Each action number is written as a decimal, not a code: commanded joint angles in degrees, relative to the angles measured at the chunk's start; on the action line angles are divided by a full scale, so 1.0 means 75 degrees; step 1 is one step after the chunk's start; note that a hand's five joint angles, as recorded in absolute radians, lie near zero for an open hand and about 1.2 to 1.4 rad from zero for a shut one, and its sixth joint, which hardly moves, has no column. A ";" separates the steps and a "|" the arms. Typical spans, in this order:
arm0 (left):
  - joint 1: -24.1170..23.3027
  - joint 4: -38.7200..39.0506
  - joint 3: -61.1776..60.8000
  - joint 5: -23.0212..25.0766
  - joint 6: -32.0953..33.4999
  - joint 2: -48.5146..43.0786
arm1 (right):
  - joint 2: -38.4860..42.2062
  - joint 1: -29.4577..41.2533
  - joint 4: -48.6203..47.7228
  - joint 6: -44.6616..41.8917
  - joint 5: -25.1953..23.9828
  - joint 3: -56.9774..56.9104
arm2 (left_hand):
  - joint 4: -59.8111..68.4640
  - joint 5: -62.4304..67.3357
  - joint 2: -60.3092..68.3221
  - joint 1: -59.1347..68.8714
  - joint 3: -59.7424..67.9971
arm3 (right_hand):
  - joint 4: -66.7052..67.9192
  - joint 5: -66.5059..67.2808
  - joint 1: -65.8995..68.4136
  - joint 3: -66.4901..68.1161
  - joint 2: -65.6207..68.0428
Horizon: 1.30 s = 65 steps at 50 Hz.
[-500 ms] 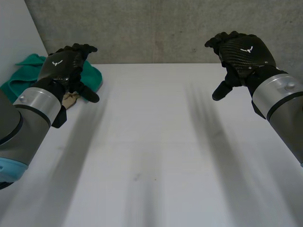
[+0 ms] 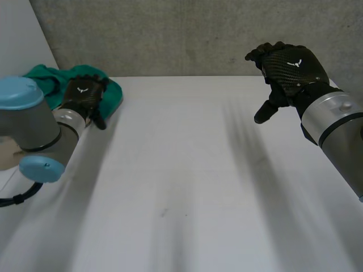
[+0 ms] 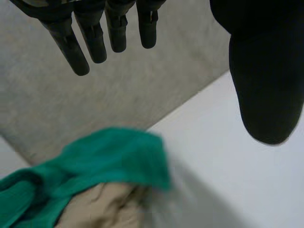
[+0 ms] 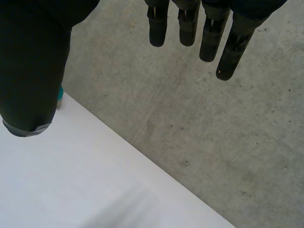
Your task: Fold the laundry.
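Note:
A crumpled green cloth (image 2: 54, 84) lies at the far left corner of the white table (image 2: 187, 170). My left hand (image 2: 84, 96) hovers right over it, fingers straight and empty. In the left wrist view the green cloth (image 3: 99, 161) lies below the fingers (image 3: 95, 38), with a beige cloth (image 3: 104, 209) tucked under it. My right hand (image 2: 289, 68) hangs open above the table's far right, holding nothing; its fingers (image 4: 190, 23) and thumb (image 4: 33, 66) stand apart in the right wrist view.
A grey concrete wall (image 2: 187, 34) runs behind the table's far edge. A pale wall (image 2: 20, 39) stands at the left beside the cloth pile.
My left arm has lowered, bringing its hand down over the green cloth. The right hand has stayed in place.

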 commanded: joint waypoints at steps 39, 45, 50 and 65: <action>0.0798 0.1064 0.4148 0.1612 0.1393 -0.3180 | 0.0449 -0.0024 -0.0018 -0.0060 -0.0003 -0.0045 | 0.9019 0.8947 0.8999 0.8986 0.8969 | -0.1167 -0.0511 -0.0157 -0.0284 -0.0331; 0.0247 0.1652 0.2084 0.1623 0.0924 -0.1152 | 0.0378 -0.0024 0.0006 -0.0060 -0.0015 -0.0068 | 0.9019 0.8947 0.8999 0.8986 0.8969 | -0.1167 -0.0511 -0.0157 -0.0284 -0.0331; -0.0444 0.1606 0.0478 0.1612 0.0351 0.0291 | 0.0285 -0.0036 0.0018 -0.0060 -0.0003 -0.0068 | 0.9019 0.8947 0.8999 0.8986 0.8969 | -0.1167 -0.0511 -0.0157 -0.0284 -0.0331; -0.3375 0.0820 -0.2922 0.1963 -0.3741 0.2331 | -0.0091 -0.0165 0.0006 -0.0060 -0.0003 -0.0045 | -0.0315 -0.0386 -0.0334 -0.0347 -0.0364 | -0.1167 -0.0511 -0.0157 -0.0284 -0.0331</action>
